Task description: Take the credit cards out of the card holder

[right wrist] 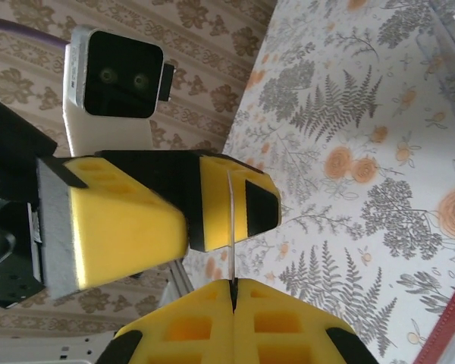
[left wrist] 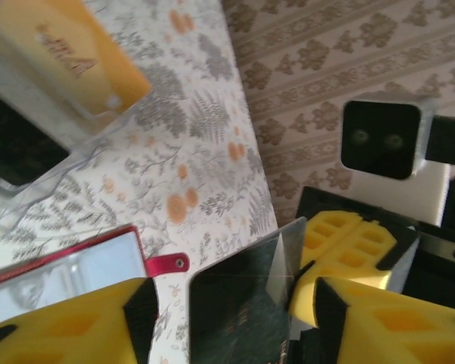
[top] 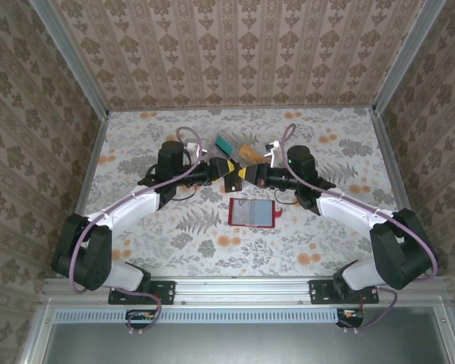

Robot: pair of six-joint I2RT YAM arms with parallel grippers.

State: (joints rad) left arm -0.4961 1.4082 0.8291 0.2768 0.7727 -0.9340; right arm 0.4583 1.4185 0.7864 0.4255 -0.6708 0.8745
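From above, your left gripper point(top: 229, 176) and right gripper point(top: 252, 173) meet nose to nose just beyond the holder point(top: 252, 212), which lies open on the table point(top: 330, 227), well apart from every edge. At the left wrist, the fingers point(left wrist: 68, 322) stand apart either side of a card point(left wrist: 239, 307) and do not grip it, probably for a handover. At the right wrist, the fingers point(right wrist: 288, 326) are clamped on the card's edge, with bare table to their right.

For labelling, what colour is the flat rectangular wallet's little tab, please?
Red tab, clearest in the left wrist view.

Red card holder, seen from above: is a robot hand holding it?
No, the card holder lies flat on the table, apart from the left gripper and right gripper.
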